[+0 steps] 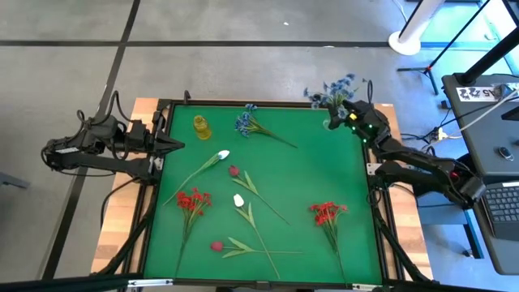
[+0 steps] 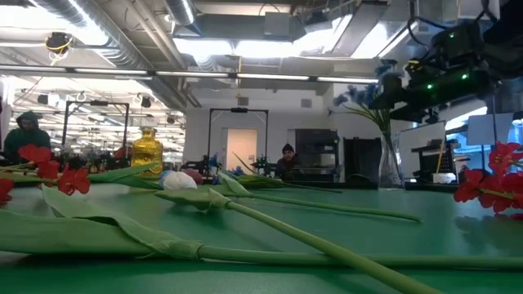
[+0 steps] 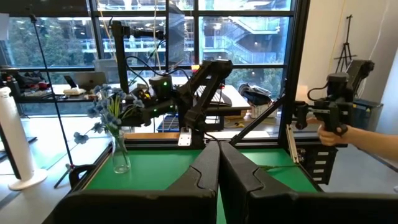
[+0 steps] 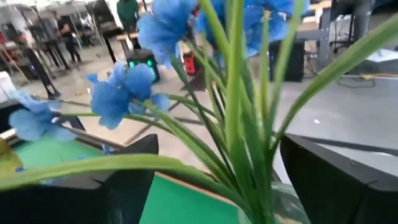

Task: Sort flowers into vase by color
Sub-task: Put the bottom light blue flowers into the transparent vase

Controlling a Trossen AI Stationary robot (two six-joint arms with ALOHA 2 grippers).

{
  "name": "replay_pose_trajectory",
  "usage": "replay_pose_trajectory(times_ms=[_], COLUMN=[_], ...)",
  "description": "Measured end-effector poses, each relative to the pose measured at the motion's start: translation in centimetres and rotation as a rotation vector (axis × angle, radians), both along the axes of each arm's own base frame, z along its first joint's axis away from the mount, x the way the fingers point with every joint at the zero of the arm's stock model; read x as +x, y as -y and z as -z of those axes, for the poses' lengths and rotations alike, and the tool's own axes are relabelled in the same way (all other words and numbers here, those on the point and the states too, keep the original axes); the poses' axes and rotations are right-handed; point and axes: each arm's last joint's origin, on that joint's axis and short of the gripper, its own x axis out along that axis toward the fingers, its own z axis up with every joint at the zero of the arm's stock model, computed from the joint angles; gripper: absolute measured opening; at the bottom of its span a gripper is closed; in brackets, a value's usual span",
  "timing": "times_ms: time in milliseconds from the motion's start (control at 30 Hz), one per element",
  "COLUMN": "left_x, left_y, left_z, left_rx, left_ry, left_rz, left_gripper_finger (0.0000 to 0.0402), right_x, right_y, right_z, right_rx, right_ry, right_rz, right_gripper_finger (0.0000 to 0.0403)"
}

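Observation:
A stem of blue flowers (image 1: 332, 89) stands in a clear glass vase (image 2: 391, 163) at the table's far right corner, its stems (image 4: 236, 124) down in the vase's mouth. My right gripper (image 4: 214, 180) is open and level at the vase, one finger on each side of the stems and apart from them. On the green mat lie another blue flower (image 1: 246, 122), a white tulip (image 1: 223, 155), a white bud (image 1: 238, 200), two dark red buds (image 1: 233, 170) and two red clusters (image 1: 193, 199). My left gripper (image 1: 180, 146) is shut at the mat's left edge and holds nothing.
A small yellow vase (image 1: 201, 126) stands at the far left of the mat. A black frame (image 1: 375, 203) rims the table. Long green stems (image 2: 270, 224) lie across the mat's middle. A person's hand with a device (image 3: 339, 121) shows beyond the table's far right.

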Motion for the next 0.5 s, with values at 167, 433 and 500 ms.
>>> replay_pose_trajectory(times_ms=[167,433,500], left_x=[0.0,0.0,0.0], left_y=[0.0,0.0,0.0], left_z=[0.0,0.0,0.0], left_rx=[0.0,0.0,0.0], left_ry=[0.0,0.0,0.0], left_rz=[-0.001,-0.001,-0.001], left_gripper_finger=[0.0,0.0,0.0], right_x=[-0.8,-2.0,-2.2], right_y=[-0.9,-2.8,-3.3], right_z=[-1.8,-3.3,-3.3], right_rx=[0.059,0.244,0.287], right_ry=[-0.06,-0.075,-0.07], right_rz=[-0.009,-0.095,-0.141], right_gripper_finger=[0.0336,0.0337,0.0337])
